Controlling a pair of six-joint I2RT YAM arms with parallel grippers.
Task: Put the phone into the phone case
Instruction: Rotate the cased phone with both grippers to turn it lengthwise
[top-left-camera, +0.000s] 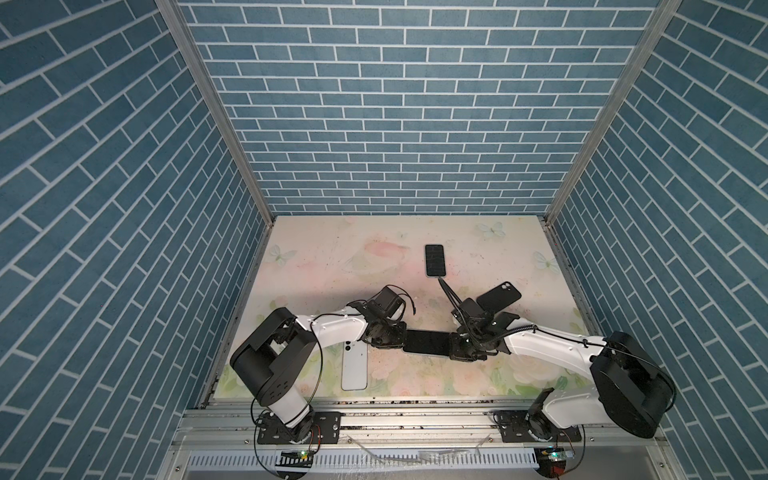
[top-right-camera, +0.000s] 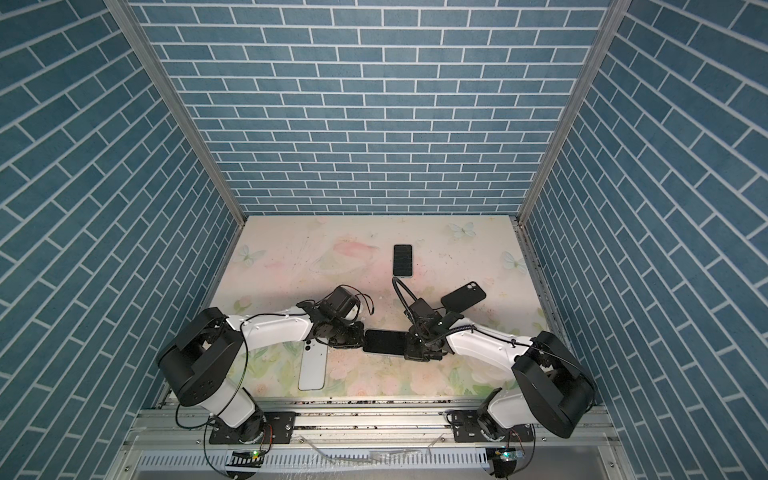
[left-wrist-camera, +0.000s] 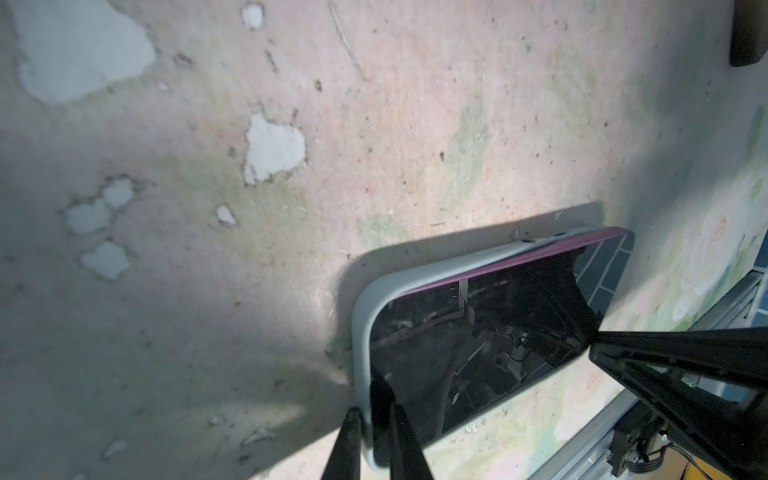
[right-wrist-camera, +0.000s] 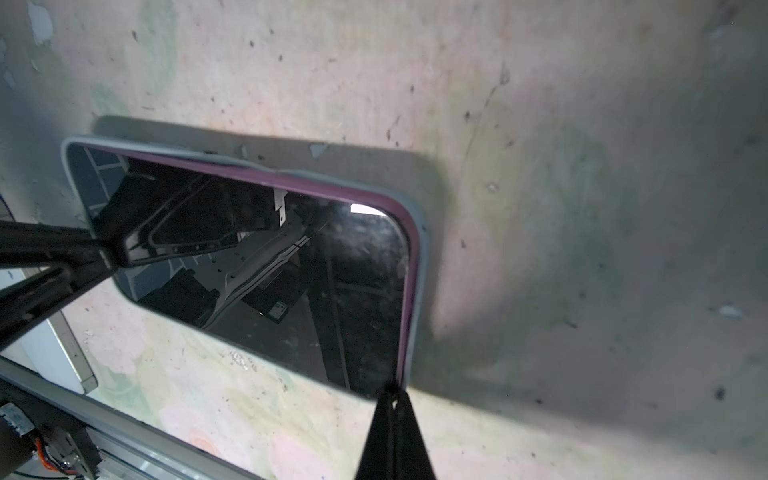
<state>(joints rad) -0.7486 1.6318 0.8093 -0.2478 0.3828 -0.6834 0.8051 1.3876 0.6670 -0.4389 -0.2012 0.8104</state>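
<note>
We judge the stiff, slippery pink-edged glass phone (right-wrist-camera: 270, 257), half seated in its soft grey rubber case (left-wrist-camera: 363, 316) on the floral worktop (top-left-camera: 374, 257), best held by the rim: left jaws pinch the case's short end, right jaws, pressed together, touch a corner.

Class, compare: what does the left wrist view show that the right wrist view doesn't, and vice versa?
Left wrist, closer up: the left gripper's fingers straddling the grey case's end wall. Right wrist, closer up: the shut right gripper, its tip at the phone's other end, plus, only here, a white phone. Both: the dark-screened phone, purple edge showing above the case.
</note>
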